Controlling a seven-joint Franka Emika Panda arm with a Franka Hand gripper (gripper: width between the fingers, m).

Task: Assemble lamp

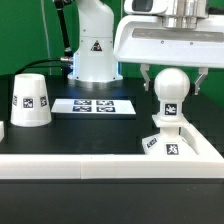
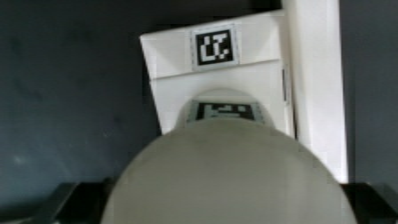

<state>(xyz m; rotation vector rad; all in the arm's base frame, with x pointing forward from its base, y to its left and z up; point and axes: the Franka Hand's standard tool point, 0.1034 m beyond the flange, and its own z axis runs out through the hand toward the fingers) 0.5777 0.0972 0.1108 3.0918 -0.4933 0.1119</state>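
Note:
The bulb (image 1: 170, 92) stands upright on the flat square base (image 1: 195, 147) at the exterior view's right, ball head up. My gripper (image 1: 173, 82) hangs over it, with one finger on each side of the ball head. The jaws are closed on the ball head. In the wrist view the ball head (image 2: 222, 170) fills the space between my gripper's (image 2: 214, 205) dark fingers, and the base (image 2: 240, 75) with its tag lies beyond. The cone shade (image 1: 30, 100) stands alone at the exterior view's left, wide end down.
The marker board (image 1: 93, 105) lies flat at mid table. The robot's white pedestal (image 1: 95, 50) stands behind it. A white wall (image 1: 90, 160) runs along the table's front edge and beside the base (image 2: 317, 90).

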